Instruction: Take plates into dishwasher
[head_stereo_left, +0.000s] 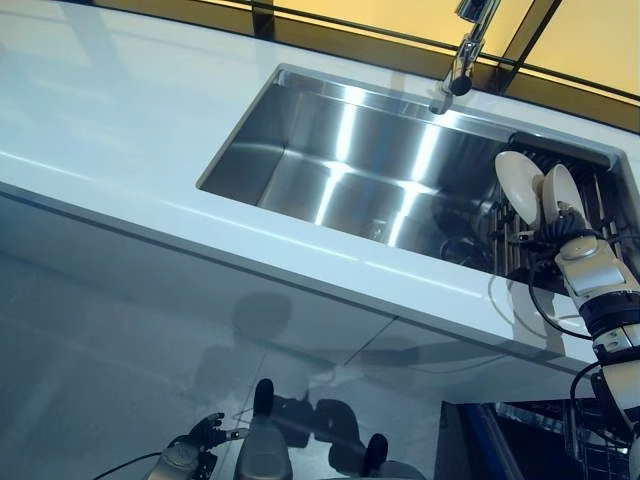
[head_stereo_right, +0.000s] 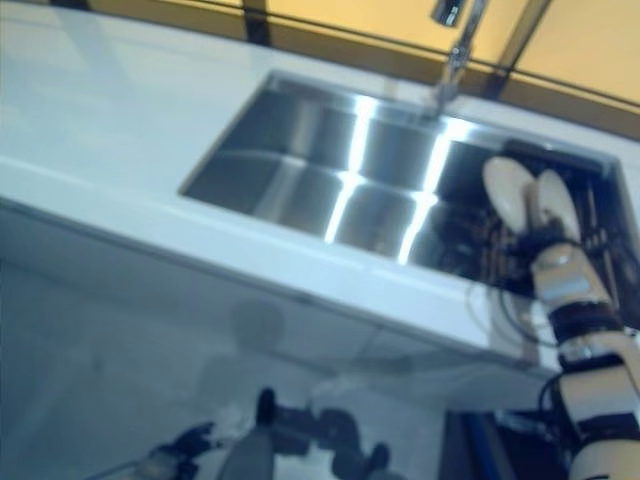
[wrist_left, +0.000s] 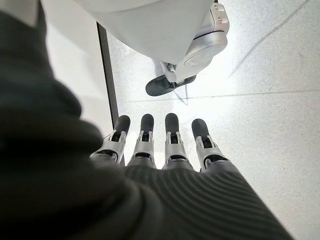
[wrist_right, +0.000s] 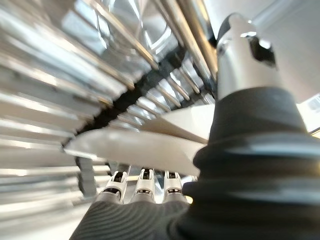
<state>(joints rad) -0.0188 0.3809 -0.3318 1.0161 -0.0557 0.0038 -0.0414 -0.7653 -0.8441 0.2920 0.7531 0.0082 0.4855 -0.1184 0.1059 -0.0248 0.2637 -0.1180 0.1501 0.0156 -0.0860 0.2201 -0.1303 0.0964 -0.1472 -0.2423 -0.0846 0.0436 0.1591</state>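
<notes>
Two white plates stand on edge in a dark wire rack (head_stereo_left: 520, 245) at the right end of the sink, the left plate (head_stereo_left: 520, 185) and the right plate (head_stereo_left: 562, 192) side by side. My right hand (head_stereo_left: 570, 228) reaches up to the right plate from below. In the right wrist view this plate's rim (wrist_right: 145, 147) runs between the thumb (wrist_right: 240, 55) above and the fingers (wrist_right: 145, 182) below, but the hand is not yet shut on it. My left hand (head_stereo_left: 205, 435) hangs low by the floor, its fingers (wrist_left: 170, 135) straight and holding nothing.
The steel sink (head_stereo_left: 350, 170) is set in a white counter (head_stereo_left: 120, 110), with a faucet (head_stereo_left: 465, 50) over its back edge. Below the counter at the lower right shows the dishwasher's wire basket (head_stereo_left: 590, 445).
</notes>
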